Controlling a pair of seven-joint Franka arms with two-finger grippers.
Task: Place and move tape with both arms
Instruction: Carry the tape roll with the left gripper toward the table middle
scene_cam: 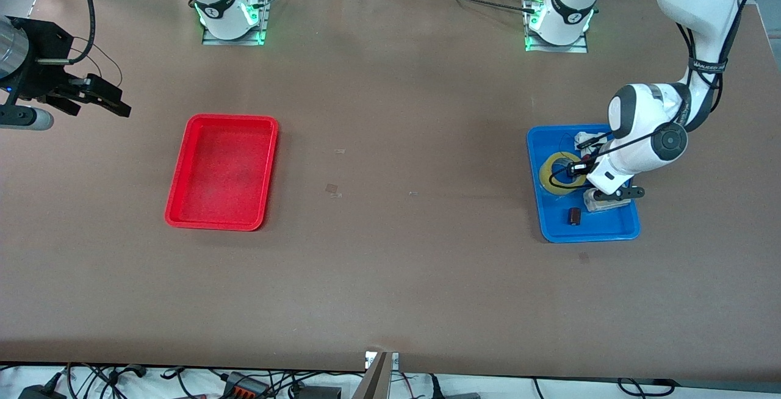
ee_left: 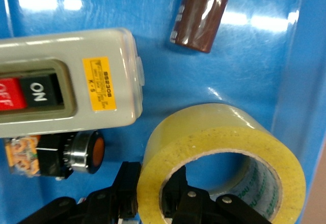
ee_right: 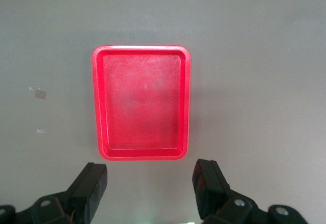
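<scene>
Brown tabletop (scene_cam: 390, 252), broad and mostly bare, with a red tray (scene_cam: 223, 170) toward the right arm's end and a blue tray (scene_cam: 549, 228) toward the left arm's end. In the blue tray lay the tape (ee_left: 224, 147), flat on its side, just beside a grey switch box (ee_left: 66, 81), with a brown capacitor (ee_left: 200, 15) near them and a small knobbed part (ee_left: 84, 152) against the box.

Down in the blue tray sat the left gripper (ee_left: 153, 198), clamped on the tape's wall: one finger inside the hollow core, the other outside. Above the table off the red tray's outer side hung the right gripper (ee_right: 150, 191), fingers spread wide, holding nothing (that arm waiting).

To be done well by lifting straight up first, clear of the switch box and the tray's raised rim (ee_left: 305, 81), which stood close to the roll; any sideways drag would probably nudge the box or catch the rim. Between the two trays lay open table, only a few scraps of tape (scene_cam: 332, 190) on it, ample for carrying across.
</scene>
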